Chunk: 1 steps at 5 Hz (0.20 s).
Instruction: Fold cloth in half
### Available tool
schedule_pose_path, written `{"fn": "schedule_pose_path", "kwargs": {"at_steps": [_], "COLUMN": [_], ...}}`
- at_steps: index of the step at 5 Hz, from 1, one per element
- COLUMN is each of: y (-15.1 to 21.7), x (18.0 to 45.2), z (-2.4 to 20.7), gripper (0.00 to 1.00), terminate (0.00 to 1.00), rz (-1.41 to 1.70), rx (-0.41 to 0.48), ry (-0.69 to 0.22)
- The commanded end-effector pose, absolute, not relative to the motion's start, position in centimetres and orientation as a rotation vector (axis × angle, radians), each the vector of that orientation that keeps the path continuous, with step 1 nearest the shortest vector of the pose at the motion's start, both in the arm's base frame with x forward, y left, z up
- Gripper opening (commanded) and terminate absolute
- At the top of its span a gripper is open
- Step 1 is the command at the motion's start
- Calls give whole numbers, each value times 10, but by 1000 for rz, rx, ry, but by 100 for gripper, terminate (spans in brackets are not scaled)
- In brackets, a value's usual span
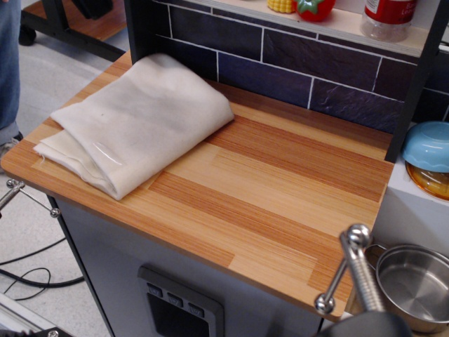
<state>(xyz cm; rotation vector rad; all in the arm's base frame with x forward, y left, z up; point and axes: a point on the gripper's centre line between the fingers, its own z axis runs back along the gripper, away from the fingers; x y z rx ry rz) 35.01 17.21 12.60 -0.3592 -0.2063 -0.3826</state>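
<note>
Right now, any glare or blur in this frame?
In observation.image, the cloth is sharp, with one shiny glint on its tape patch; the metal handle in the near foreground is soft, out of focus; the wooden table is evenly lit.

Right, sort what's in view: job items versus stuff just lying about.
Job:
- cloth, folded over on the wooden counter

Lying about:
- blue bowl
- steel pot
- red-capped bottle
- toy tomato
</note>
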Motion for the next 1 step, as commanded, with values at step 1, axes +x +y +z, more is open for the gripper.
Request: {"fn": "schedule_pose_path", "kwargs": {"at_steps": [1], "y": [172], "x": [359], "z": [144], "gripper": [100], "terminate": [100], "rz": [-411], "rx": [-312], "ry": [-253]}}
